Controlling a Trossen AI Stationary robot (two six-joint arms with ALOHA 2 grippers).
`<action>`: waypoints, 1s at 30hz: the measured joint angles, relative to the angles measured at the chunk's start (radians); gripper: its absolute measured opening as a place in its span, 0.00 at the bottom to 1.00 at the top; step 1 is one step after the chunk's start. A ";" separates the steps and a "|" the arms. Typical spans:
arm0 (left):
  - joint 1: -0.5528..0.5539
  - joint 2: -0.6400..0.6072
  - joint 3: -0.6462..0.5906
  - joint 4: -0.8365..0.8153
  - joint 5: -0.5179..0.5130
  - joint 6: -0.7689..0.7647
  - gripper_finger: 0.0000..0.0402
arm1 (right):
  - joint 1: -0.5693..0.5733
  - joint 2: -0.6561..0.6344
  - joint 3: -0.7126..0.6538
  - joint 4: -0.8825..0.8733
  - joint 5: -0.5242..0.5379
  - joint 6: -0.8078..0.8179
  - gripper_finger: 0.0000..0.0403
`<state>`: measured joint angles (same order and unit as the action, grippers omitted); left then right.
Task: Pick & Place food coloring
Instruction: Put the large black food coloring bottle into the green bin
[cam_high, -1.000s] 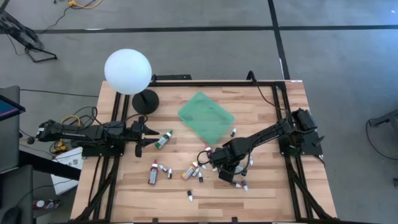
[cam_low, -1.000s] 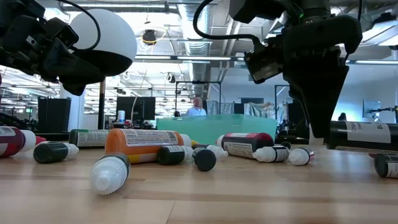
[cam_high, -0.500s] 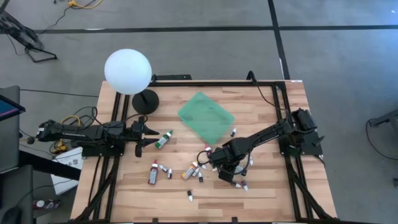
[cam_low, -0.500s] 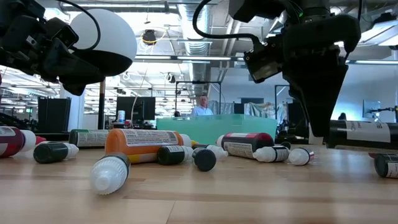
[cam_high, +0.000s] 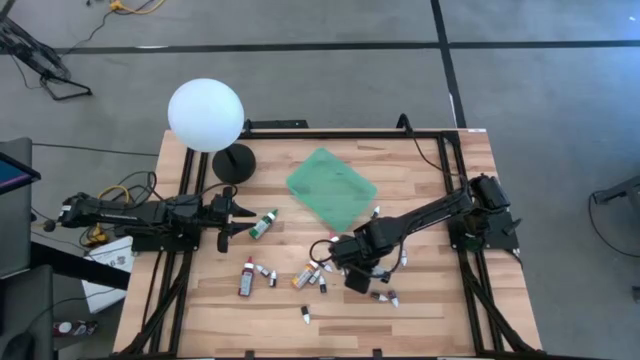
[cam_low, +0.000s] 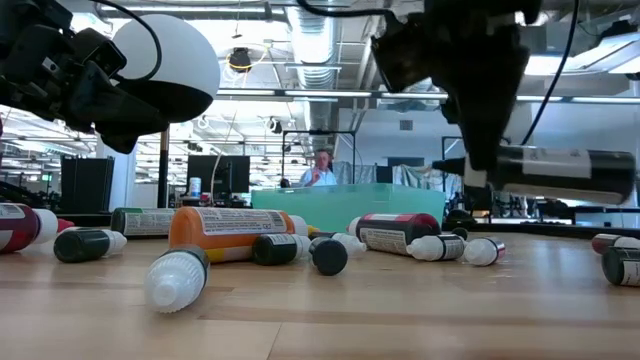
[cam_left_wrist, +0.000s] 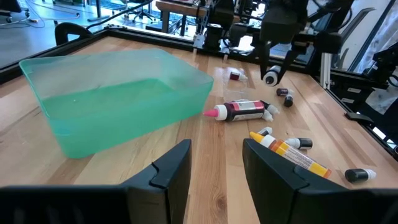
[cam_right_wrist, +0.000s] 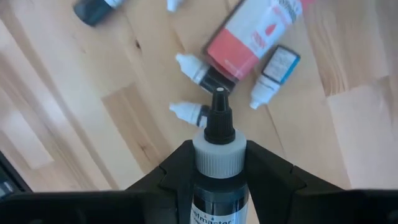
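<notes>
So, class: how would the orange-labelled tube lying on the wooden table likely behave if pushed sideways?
The orange-labelled tube is round and lies on its side on the wooden table, so it would probably roll. It looks like small plastic, likely light. Its neighbour, the black-capped bottle, might get knocked.

One dark food coloring bottle (cam_right_wrist: 214, 186) with a white collar and black nozzle hangs lying level above the table (cam_low: 545, 172), clear of the wood. The other bottles (cam_high: 300, 277) lie scattered on their sides on the near half of the table: an orange tube (cam_low: 232, 228) with a white cap, a dark pink-capped bottle (cam_left_wrist: 239, 111), and small white-tipped droppers (cam_right_wrist: 189, 112).
</notes>
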<state>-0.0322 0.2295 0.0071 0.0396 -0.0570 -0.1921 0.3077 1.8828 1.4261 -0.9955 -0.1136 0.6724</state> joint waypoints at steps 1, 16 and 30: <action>0.000 0.000 0.000 0.000 0.000 0.000 0.34 | 0.000 0.000 0.007 0.000 0.006 -0.001 0.29; 0.000 0.000 0.000 0.000 0.000 -0.002 0.34 | 0.000 0.000 0.076 -0.022 0.011 -0.003 0.29; 0.000 0.000 0.000 0.000 0.000 -0.003 0.34 | 0.000 0.000 0.169 -0.022 0.077 -0.073 0.29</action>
<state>-0.0322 0.2295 0.0071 0.0396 -0.0572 -0.1949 0.3079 1.8828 1.5953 -1.0174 -0.0367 0.5989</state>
